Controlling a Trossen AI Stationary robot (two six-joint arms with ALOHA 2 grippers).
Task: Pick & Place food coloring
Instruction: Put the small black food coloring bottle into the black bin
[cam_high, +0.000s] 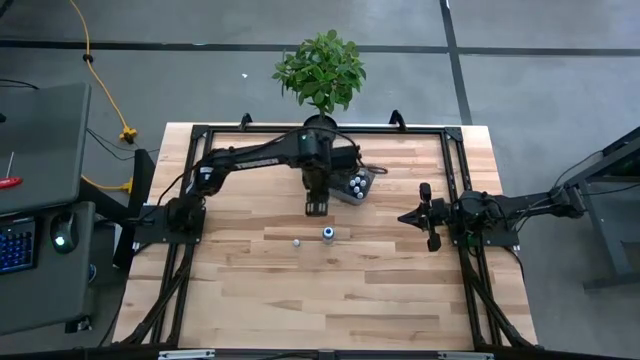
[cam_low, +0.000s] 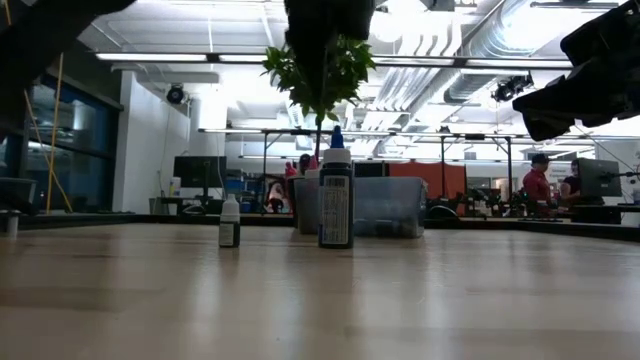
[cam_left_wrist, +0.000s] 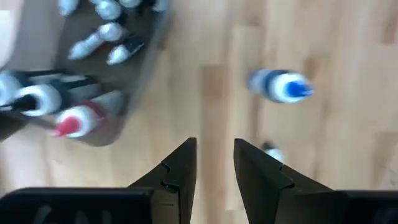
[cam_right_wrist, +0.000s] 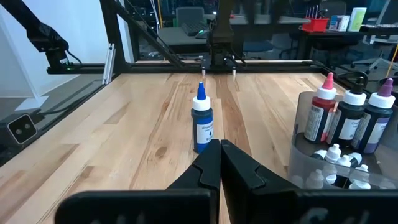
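Note:
Two food coloring bottles stand upright on their bases on the wooden table: a tall blue-capped one (cam_high: 328, 233) (cam_low: 335, 200) (cam_right_wrist: 202, 121) (cam_left_wrist: 280, 86) and a tiny white-capped one (cam_high: 297, 241) (cam_low: 229, 222). Several more stand or lie in a clear bin (cam_high: 352, 185) (cam_right_wrist: 336, 149) (cam_left_wrist: 93, 68) just beyond them. My left gripper (cam_high: 316, 209) (cam_left_wrist: 215, 155) hangs above the table, pointing down. It is open with nothing between its fingers, beside the bin and on the far side of the two bottles. My right gripper (cam_high: 405, 216) (cam_right_wrist: 219, 149) rests shut at the table's right, pointing level at the blue-capped bottle.
A potted plant (cam_high: 321, 75) stands at the table's far edge behind the bin. A black frame (cam_high: 455, 160) runs around the table top. Bare wood lies toward the near edge. People and desks show in the room beyond.

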